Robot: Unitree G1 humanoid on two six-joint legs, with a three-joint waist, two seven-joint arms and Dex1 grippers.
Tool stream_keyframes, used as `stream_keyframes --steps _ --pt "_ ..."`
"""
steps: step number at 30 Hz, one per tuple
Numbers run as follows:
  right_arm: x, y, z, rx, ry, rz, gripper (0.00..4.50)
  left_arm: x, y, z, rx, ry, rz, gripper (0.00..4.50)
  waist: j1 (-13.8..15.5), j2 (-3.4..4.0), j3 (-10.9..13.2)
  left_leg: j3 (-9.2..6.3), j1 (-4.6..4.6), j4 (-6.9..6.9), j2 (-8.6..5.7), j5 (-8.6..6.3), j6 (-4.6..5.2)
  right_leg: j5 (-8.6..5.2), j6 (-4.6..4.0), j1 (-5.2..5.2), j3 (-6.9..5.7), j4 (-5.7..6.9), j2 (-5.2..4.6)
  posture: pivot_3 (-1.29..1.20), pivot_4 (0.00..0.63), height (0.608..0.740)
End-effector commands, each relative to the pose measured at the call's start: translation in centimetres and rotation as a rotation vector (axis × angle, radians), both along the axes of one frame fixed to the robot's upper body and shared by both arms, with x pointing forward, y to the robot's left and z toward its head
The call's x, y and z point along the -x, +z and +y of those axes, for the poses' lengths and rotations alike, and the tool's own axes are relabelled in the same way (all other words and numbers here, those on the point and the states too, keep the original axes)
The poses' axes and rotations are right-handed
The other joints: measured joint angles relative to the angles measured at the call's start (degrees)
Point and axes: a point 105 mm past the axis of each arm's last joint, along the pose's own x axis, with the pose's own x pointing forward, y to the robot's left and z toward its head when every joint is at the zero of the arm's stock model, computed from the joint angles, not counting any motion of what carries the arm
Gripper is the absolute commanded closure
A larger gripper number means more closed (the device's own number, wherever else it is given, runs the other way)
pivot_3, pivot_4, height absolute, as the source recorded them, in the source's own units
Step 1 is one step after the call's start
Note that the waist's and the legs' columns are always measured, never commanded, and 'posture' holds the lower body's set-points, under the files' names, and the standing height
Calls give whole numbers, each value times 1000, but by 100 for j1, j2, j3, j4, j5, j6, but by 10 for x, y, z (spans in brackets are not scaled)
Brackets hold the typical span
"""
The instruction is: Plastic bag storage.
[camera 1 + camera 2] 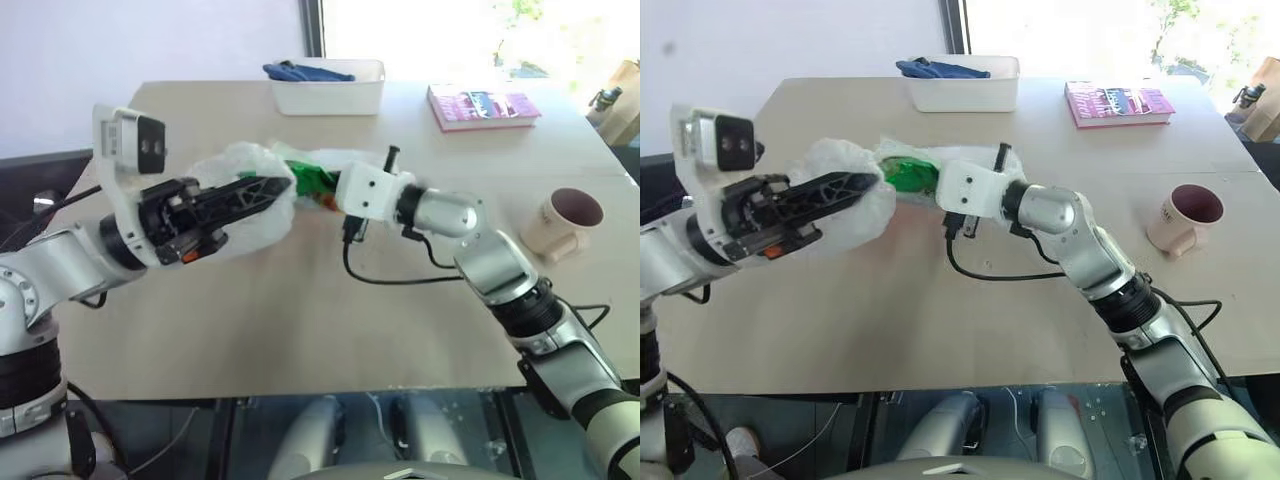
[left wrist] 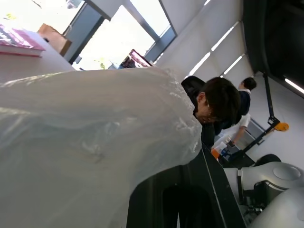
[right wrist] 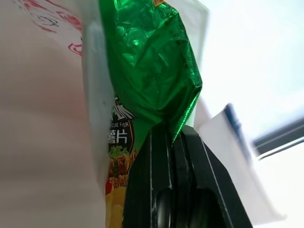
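The plastic bag [image 1: 252,160], thin, white and wrinkly, hangs bunched above the table's middle left. My left gripper [image 1: 283,186] is shut on the plastic bag, whose film drapes round its black fingers [image 2: 185,199]. From the right, my right gripper [image 1: 328,192] is shut on a shiny green snack packet [image 3: 152,57]. The packet's [image 1: 310,178] far end lies against the bag's crumpled edge. Whether it is inside the bag's mouth I cannot tell. The two grippers nearly meet tip to tip.
At the table's far edge stands a white bin [image 1: 328,95] with a blue cloth in it. A pink book [image 1: 482,106] lies at the far right and a mug [image 1: 565,222] stands on the right. A black cable [image 1: 400,277] loops under my right wrist. People stand in the background [image 2: 218,102].
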Motion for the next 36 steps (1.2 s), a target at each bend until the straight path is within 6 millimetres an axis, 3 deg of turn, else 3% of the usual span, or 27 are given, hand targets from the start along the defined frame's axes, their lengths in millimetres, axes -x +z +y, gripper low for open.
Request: stream_keyframes --steps 1,4,6,9,13,15,21,24,27,32,36 --pt "0 -1 -6 57 -14 -95 4432 1 5 -14 8 -68 -46 4500 11 -1 0 0 0 0 0 0 0 0 0 0 -1 -2 0 0 150 740" --pt "-2 3 -17 65 -45 -119 4432 -3 14 -36 43 -157 -80 4500 24 -1 0 -3 -2 4 -2 0 0 0 0 2 -9 -1 0 0 150 740" --pt "2 15 -24 -45 -54 -58 4432 -6 15 -52 51 -234 -90 4500 28 -2 -1 -3 -2 6 -2 1 -1 0 0 5 -9 2 0 0 150 740" --pt "16 26 -21 -143 14 1 4432 -7 9 -59 31 -288 -80 4500 -27 -2 -1 -6 -2 5 -2 1 -1 0 0 7 -7 1 3 0 150 740" --pt "11 -18 -13 51 25 -44 4432 -7 1 -53 -8 -289 -73 4500 -140 -1 -1 10 -1 1 4 1 -1 0 0 -5 4 6 12 0 150 740" --pt "2 -29 -7 68 12 -45 4432 -8 -3 -50 -20 -267 -68 4500 -155 0 0 14 4 1 4 2 -3 0 0 -5 5 9 14 0 150 740" --pt "-49 -15 9 -62 -182 -233 4432 3 -27 -41 -79 -179 -29 4500 -158 2 2 20 4 -2 14 10 -14 7 -12 -15 34 17 25 0 150 740" --pt "-50 -25 27 -57 -127 -285 4432 2 -37 -37 -75 -99 -19 4500 -129 0 0 16 4 -4 15 10 -15 7 -13 -19 32 14 26 0 150 740" --pt "-46 -51 46 33 -42 -287 4432 -1 -45 -33 -92 -1 -37 4500 -139 -2 -1 17 4 -7 14 10 -15 7 -13 -16 31 7 26 0 150 740" --pt "-76 -64 42 103 -184 -350 4432 3 -49 -28 -39 47 -21 4500 -154 -1 0 19 4 -7 15 13 -20 9 -16 -15 31 14 32 0 150 740" --pt "-73 -71 47 80 -136 -260 4432 2 -45 -23 29 112 0 4500 -155 -2 0 12 6 -7 20 15 -24 10 -19 -15 28 12 36 0 150 740"
